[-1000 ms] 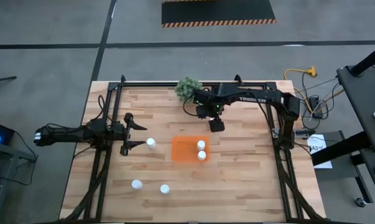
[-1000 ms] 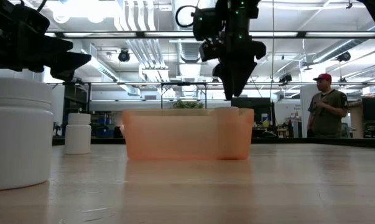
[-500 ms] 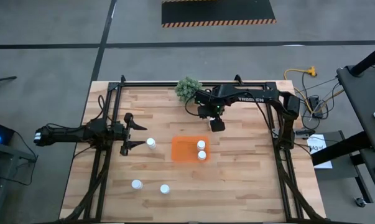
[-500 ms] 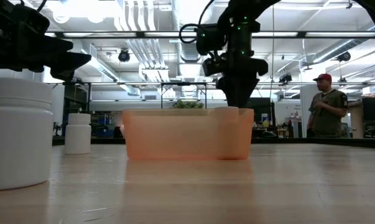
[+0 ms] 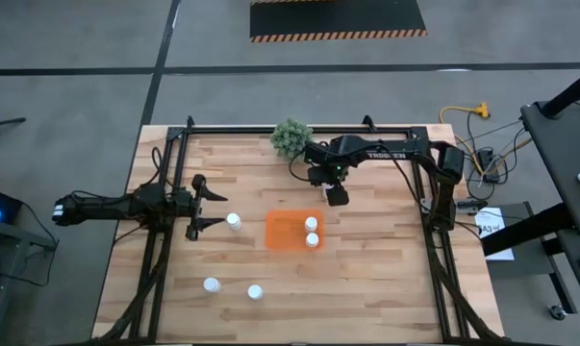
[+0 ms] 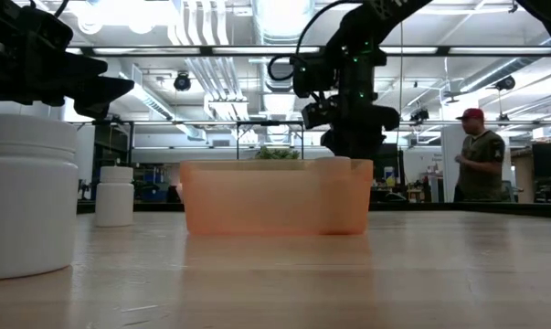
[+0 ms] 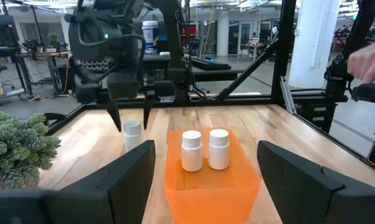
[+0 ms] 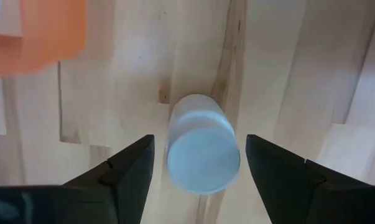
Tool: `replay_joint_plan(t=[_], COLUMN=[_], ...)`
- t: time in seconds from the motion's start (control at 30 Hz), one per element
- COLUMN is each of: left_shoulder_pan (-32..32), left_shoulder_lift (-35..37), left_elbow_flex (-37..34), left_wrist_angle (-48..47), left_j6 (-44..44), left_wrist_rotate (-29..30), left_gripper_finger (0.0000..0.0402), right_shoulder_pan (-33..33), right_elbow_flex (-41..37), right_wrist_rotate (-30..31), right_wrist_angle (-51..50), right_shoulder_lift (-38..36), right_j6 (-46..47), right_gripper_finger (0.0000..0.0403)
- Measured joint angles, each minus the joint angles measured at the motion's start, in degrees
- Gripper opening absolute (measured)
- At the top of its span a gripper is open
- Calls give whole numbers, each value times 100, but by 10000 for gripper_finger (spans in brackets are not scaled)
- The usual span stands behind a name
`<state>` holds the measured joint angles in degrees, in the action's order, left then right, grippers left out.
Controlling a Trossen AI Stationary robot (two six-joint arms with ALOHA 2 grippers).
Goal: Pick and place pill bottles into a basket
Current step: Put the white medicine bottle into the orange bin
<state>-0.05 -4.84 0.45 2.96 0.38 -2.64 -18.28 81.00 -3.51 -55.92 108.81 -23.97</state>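
The orange tray (image 5: 288,232) lies mid-table and holds two white pill bottles (image 5: 312,224) (image 5: 312,239), both upright; they also show in the left wrist view (image 7: 191,150) (image 7: 219,148). My right gripper (image 5: 337,195) is open, pointing down over another upright bottle (image 8: 203,151) that stands on the table beyond the tray's far side; its fingers (image 8: 130,167) stand on either side, apart from it. My left gripper (image 5: 195,208) is open and empty, just left of a bottle (image 5: 234,221). Two more bottles (image 5: 211,284) (image 5: 255,291) stand near the front edge.
A small green plant (image 5: 290,136) stands at the far edge, close behind my right arm. The dark frame rails (image 5: 164,183) run along the table's left, right and far sides. A person (image 6: 481,163) stands in the room beyond the table.
My right gripper has gone down toward the bottle on the tray's far side, its fingers staying open; in the low view it now reaches down behind the tray's rim.
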Motion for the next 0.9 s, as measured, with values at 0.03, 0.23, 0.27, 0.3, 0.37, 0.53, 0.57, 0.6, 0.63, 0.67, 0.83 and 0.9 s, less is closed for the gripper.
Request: replay_joint_plan(t=[0.03,0.23,0.27,0.3,0.37,0.53,0.57,0.6,0.63,0.67,0.83,0.9], left_shoulder_pan=[2,1,1,0,0,1,1,0,2,0,0,0], left_shoulder_lift=[0,0,0,0,0,0,0,0,0,0,0,0], left_elbow_flex=[0,0,-1,-1,-2,-2,-1,0,0,-2,-2,-2], left_wrist_angle=[0,-1,-1,-1,0,0,-2,0,-1,-2,0,-1], left_j6=[0,1,2,1,0,1,0,1,2,1,2,1], left_wrist_rotate=[-1,0,-1,-1,-1,-1,-1,-1,-1,0,-1,-1], left_gripper_finger=[265,265,265,265,265,265,265,265,265,265,265,265], right_shoulder_pan=[-1,-2,-2,0,0,0,0,0,2,14,143,242], right_elbow_flex=[-30,-133,-138,-141,-141,-80,-71,-62,-47,-23,131,199], right_wrist_rotate=[0,0,2,2,2,3,3,4,2,4,3,4], right_wrist_angle=[46,234,236,232,214,-43,-82,-108,-121,-154,-290,-374], right_shoulder_lift=[0,0,0,0,0,-3,-11,-17,-31,-44,-61,-61], right_j6=[-17,-29,-28,-24,-2,-21,-18,-12,-3,11,144,149], right_gripper_finger=[242,234,228,220,198,145,145,145,145,145,145,145])
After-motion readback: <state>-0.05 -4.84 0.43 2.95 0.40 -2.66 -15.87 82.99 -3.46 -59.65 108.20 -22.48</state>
